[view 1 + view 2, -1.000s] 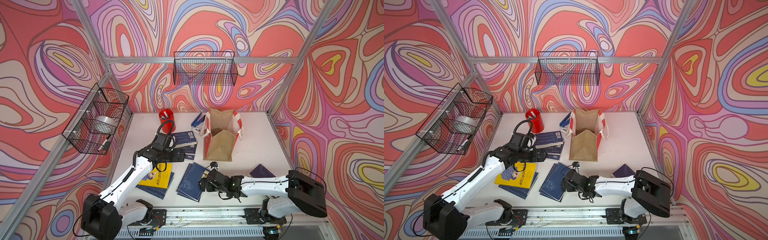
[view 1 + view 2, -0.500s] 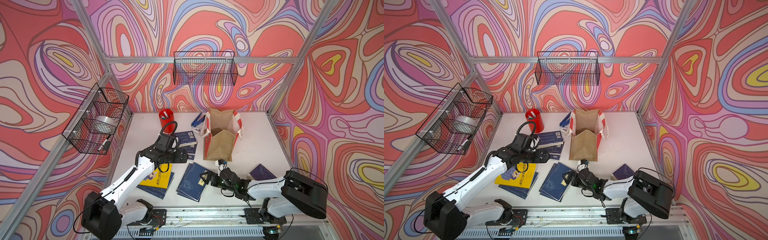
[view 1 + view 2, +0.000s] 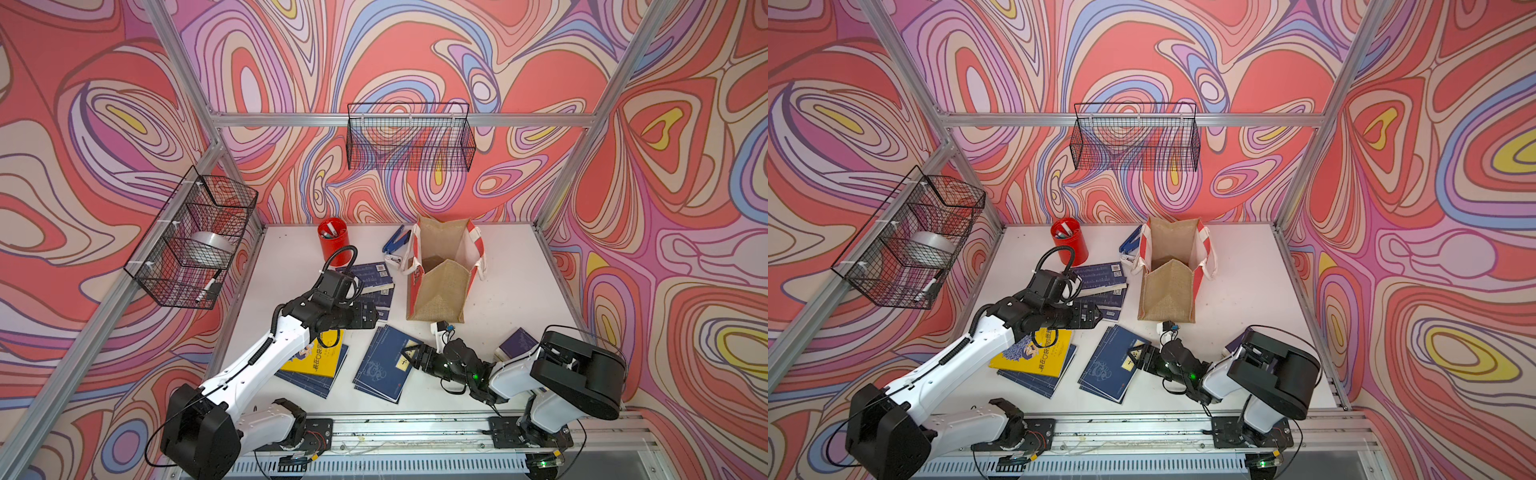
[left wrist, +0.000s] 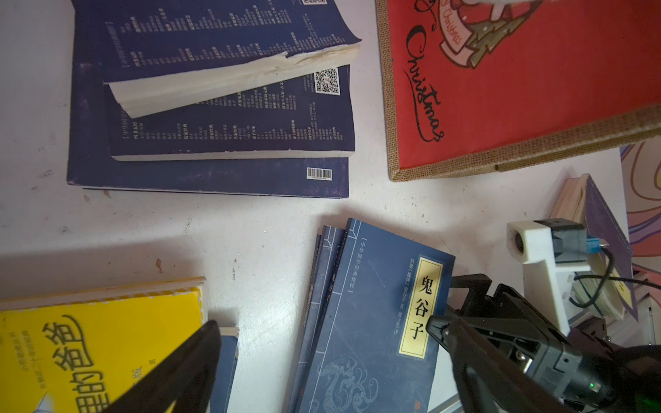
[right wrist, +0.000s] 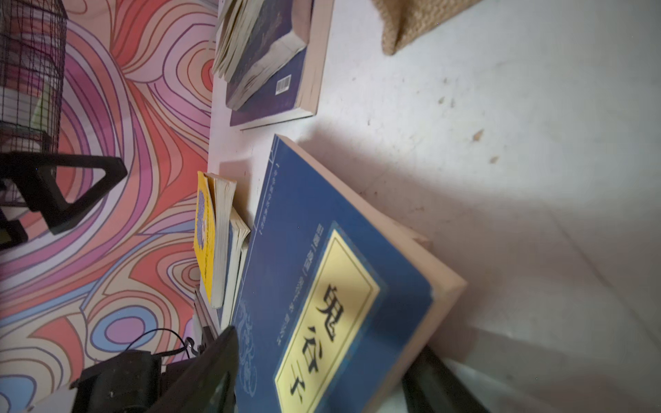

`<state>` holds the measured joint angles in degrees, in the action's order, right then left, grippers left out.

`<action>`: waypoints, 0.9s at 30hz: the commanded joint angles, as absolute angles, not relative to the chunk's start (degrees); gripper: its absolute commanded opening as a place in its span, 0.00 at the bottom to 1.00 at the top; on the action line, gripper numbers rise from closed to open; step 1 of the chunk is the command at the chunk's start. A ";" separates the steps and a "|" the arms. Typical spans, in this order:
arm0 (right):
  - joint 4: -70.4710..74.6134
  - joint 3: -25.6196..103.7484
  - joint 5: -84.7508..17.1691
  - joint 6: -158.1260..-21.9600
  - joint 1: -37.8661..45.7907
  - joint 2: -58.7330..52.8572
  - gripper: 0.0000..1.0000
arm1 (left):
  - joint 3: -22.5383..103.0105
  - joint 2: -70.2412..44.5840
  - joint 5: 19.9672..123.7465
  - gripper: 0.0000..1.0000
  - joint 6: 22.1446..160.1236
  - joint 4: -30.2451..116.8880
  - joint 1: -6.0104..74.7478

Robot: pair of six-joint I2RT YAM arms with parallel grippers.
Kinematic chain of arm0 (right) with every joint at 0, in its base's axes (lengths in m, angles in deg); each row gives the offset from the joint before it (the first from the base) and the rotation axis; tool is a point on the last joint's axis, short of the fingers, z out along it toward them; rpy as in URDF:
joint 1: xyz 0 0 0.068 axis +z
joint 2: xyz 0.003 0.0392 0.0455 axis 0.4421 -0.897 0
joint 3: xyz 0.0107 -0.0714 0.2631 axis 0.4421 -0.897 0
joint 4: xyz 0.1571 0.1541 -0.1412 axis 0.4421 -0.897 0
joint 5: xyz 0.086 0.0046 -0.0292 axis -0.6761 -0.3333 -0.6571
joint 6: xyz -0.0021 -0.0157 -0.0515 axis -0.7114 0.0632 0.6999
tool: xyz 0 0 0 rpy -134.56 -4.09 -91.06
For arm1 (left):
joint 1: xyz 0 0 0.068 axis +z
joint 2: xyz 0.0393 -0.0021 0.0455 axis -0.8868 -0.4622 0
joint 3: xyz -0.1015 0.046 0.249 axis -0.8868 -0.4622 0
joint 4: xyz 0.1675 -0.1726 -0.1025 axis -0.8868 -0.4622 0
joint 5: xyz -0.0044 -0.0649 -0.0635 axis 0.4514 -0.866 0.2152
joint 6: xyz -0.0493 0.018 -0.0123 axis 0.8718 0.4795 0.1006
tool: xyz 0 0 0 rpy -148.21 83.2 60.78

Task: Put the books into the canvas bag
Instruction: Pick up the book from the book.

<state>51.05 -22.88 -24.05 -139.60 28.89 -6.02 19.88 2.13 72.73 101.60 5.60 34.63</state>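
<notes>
Navy books lie in a middle stack, and the top one (image 3: 386, 357) (image 5: 322, 250) (image 4: 375, 304) carries a yellow title label. My right gripper (image 3: 409, 356) (image 3: 1136, 357) (image 5: 322, 357) straddles its right edge, one finger over the cover and one below the pages. The jaws are partly narrowed but open. A yellow book (image 3: 318, 357) (image 4: 89, 339) tops the left stack. More navy books (image 3: 374, 282) (image 4: 214, 107) lie near the canvas bag (image 3: 440, 286) (image 3: 1169, 286) (image 4: 518, 89), which stands upright with its mouth open. My left gripper (image 3: 376, 320) (image 4: 322, 323) hovers open above the table between the stacks.
Another navy book (image 3: 515, 340) lies at the right, beside my right arm. A red pen cup (image 3: 332, 241) and a blue tool (image 3: 395, 245) stand behind the books. Wire baskets hang on the back wall (image 3: 409, 137) and the left wall (image 3: 195, 241).
My right arm has folded back and turned its wrist while the gripper stayed at the top book's edge; its jaws have narrowed. The left gripper has barely moved.
</notes>
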 commanded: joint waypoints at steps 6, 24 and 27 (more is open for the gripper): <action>42.26 -25.47 -18.10 -142.00 28.82 -2.20 0.43 | 19.34 3.36 74.07 1.00 102.06 5.87 34.17; 41.27 -23.46 -20.66 -135.36 27.51 -0.39 0.46 | 19.39 0.79 74.82 1.00 101.81 6.83 34.13; 43.92 -22.94 -22.22 -135.06 26.70 -2.85 0.46 | 19.43 0.41 74.87 1.00 101.84 7.05 34.17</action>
